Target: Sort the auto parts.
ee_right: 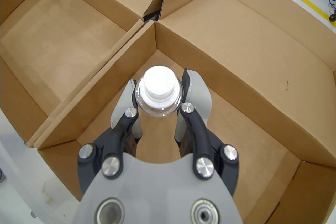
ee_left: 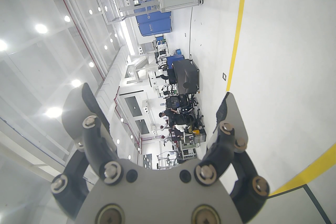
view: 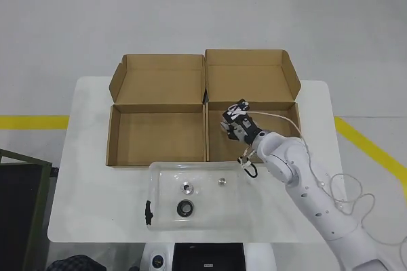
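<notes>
The right pincer (ee_right: 158,97) was closed on a white stepped part (ee_right: 160,83) with a clear collar, holding it over the right cardboard box (ee_right: 262,64), close to the wall beside the left box (view: 156,135). To place it well, the part probably needed lowering close to the box floor, clear of that wall, before the jaws opened, since a round piece may roll. The left pincer (ee_left: 157,92) was spread wide and empty, and more parts lay in the clear tray (view: 164,177) at the near side of the tabletop (view: 88,169).
</notes>
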Controlling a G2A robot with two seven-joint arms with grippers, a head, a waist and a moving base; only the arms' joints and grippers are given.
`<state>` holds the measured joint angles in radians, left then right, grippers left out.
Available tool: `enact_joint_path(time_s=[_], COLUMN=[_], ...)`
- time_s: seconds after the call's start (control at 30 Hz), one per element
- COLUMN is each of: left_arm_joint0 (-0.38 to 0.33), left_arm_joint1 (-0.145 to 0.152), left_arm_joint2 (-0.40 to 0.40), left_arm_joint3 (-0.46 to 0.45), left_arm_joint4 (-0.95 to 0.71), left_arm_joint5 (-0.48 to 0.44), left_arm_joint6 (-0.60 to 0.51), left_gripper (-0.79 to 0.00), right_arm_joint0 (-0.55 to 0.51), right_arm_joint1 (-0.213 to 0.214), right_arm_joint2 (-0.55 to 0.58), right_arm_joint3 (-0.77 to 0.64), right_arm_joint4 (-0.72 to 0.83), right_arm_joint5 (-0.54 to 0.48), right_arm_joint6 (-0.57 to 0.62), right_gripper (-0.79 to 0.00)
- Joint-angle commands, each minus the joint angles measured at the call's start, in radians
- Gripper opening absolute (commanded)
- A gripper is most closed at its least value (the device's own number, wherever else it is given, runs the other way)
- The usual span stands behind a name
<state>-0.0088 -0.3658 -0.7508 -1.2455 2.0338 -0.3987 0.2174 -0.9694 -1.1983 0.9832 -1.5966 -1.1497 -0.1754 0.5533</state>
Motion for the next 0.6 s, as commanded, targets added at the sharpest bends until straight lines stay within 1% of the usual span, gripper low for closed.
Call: enact_joint_path(time_s=[0.0,0.07,0.17,0.23,0.27,0.3,0.43,0.57], left_arm_joint0=[0.0,0.0,0.0,0.0,0.0,0.0,0.0,0.0], left_arm_joint1=[0.0,0.0,0.0,0.0,0.0,0.0,0.0,0.0], left_arm_joint2=[0.0,0.0,0.0,0.0,0.0,0.0,0.0,0.0], left_arm_joint3=[0.0,0.0,0.0,0.0,0.0,0.0,0.0,0.0], left_arm_joint4=[0.0,0.0,0.0,0.0,0.0,0.0,0.0,0.0], left_arm_joint5=[0.0,0.0,0.0,0.0,0.0,0.0,0.0,0.0], left_arm_joint6=[0.0,0.0,0.0,0.0,0.0,0.0,0.0,0.0], left_gripper=[0.0,0.0,0.0,0.0,0.0,0.0,0.0,0.0], right_arm_joint0=[0.006,0.008,0.013,0.013,0.011,0.005,-0.022,-0.085], right_arm_joint1=[-0.003,-0.006,-0.01,-0.013,-0.013,-0.013,-0.007,0.01], right_arm_joint2=[-0.006,-0.014,-0.02,-0.021,-0.019,-0.013,0.023,0.079], right_arm_joint3=[0.011,0.018,0.03,0.032,0.028,0.021,-0.031,-0.147], right_arm_joint4=[0.0,-0.005,-0.004,-0.001,0.001,0.009,0.019,-0.016], right_arm_joint5=[-0.005,-0.007,-0.008,-0.009,-0.006,-0.004,-0.022,-0.054], right_arm_joint6=[0.003,0.007,0.005,0.0,-0.006,-0.014,-0.028,-0.007], right_gripper=[-0.64,-0.474,-0.394,-0.169,-0.043,0.0,0.0,0.0])
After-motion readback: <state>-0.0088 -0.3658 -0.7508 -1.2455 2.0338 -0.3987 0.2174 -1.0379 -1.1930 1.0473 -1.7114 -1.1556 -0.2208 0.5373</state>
